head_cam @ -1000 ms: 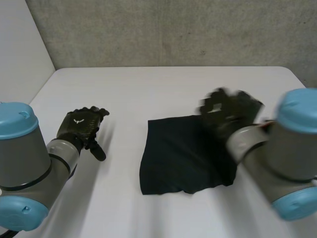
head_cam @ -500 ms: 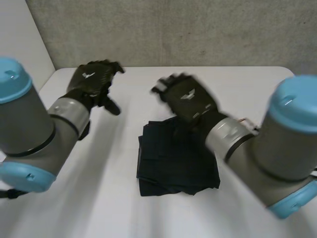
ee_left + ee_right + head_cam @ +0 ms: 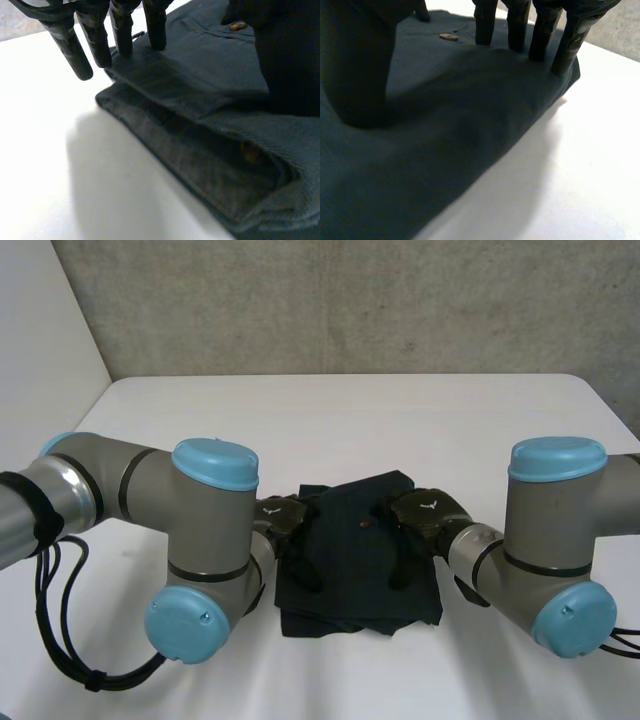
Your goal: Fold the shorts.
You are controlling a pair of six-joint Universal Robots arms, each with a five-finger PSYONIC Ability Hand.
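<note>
pressing down on folded shorts [image 3: 352,565], both spread flat: left hand [image 3: 288,518] at l. edge, right hand [image 3: 428,513] at r. edge.

We note a white table [image 3: 400,410] with rounded far corners, backed by a grey concrete wall [image 3: 350,300]; a white wall [image 3: 35,350] adjoins its left.

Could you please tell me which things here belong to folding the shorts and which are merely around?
Belongs to the job: dark shorts; left hand, straight fingers pressing one side edge; right hand, pressing the opposite edge.
Merely around: white table; grey wall behind it.
</note>
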